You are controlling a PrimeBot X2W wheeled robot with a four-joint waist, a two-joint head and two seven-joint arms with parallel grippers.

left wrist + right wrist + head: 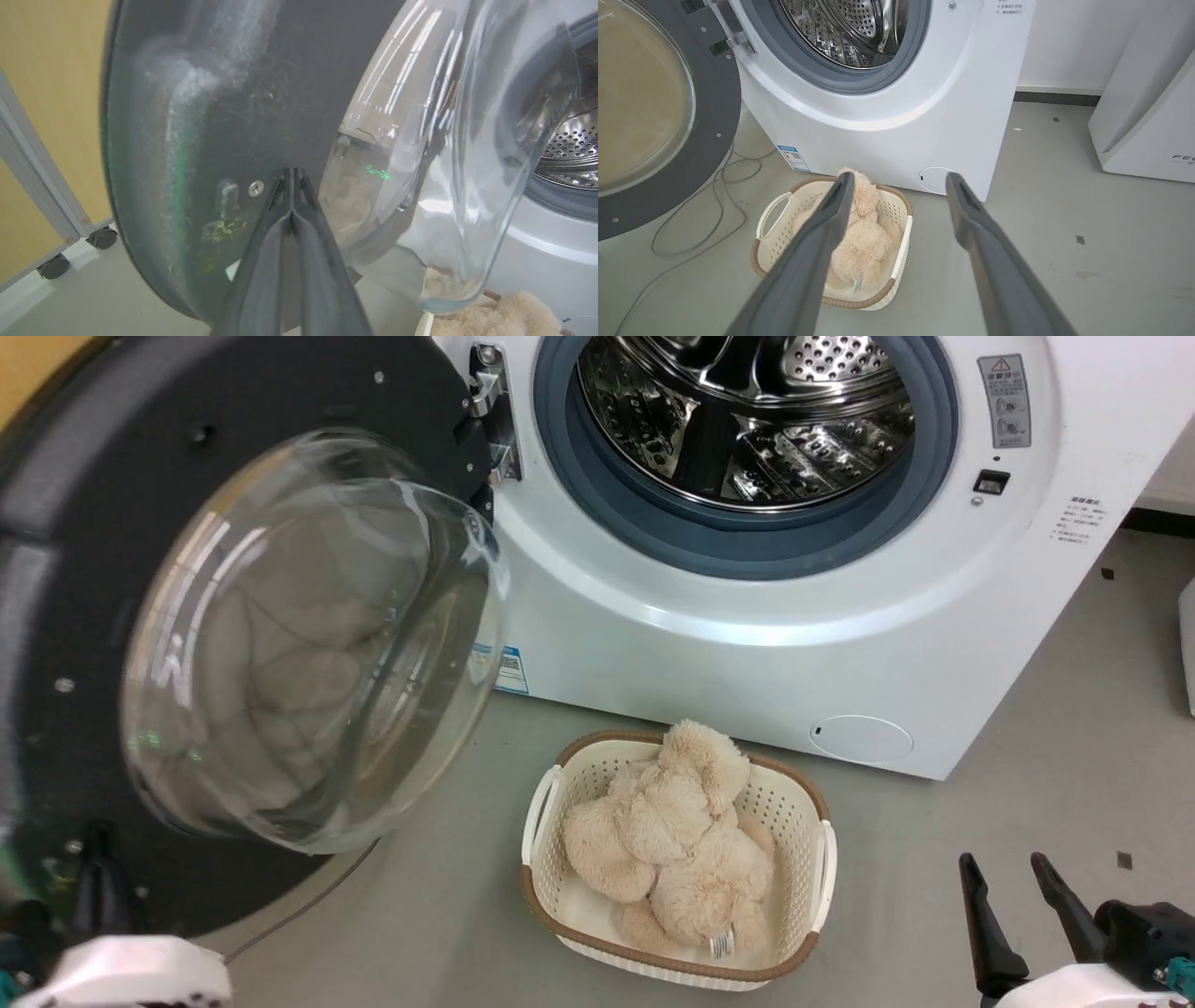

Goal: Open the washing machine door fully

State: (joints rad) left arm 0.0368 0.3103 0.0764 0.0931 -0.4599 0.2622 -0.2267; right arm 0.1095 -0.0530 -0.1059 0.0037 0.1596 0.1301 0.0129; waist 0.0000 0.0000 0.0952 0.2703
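The washing machine door (84, 476) stands swung out to the left on its hinge (490, 411), its grey inner face and bulging glass bowl (308, 644) turned toward me. The white washing machine (747, 644) shows its steel drum (747, 411) uncovered. My left gripper (95, 859) is at the door's lower part. In the left wrist view its fingers (292, 173) are shut together, tips against the door's grey inner face (210, 93) beside a screw, holding nothing. My right gripper (1004, 866) hangs open over the floor at lower right, well clear of the machine (887, 116) and the door (724, 93).
A cream basket (822, 859) holding a beige plush toy (677, 849) sits on the floor before the machine. A thin cable (714, 186) loops under the door. A white appliance (1143, 93) stands at right. A wheeled panel (46, 200) stands beyond the door's edge.
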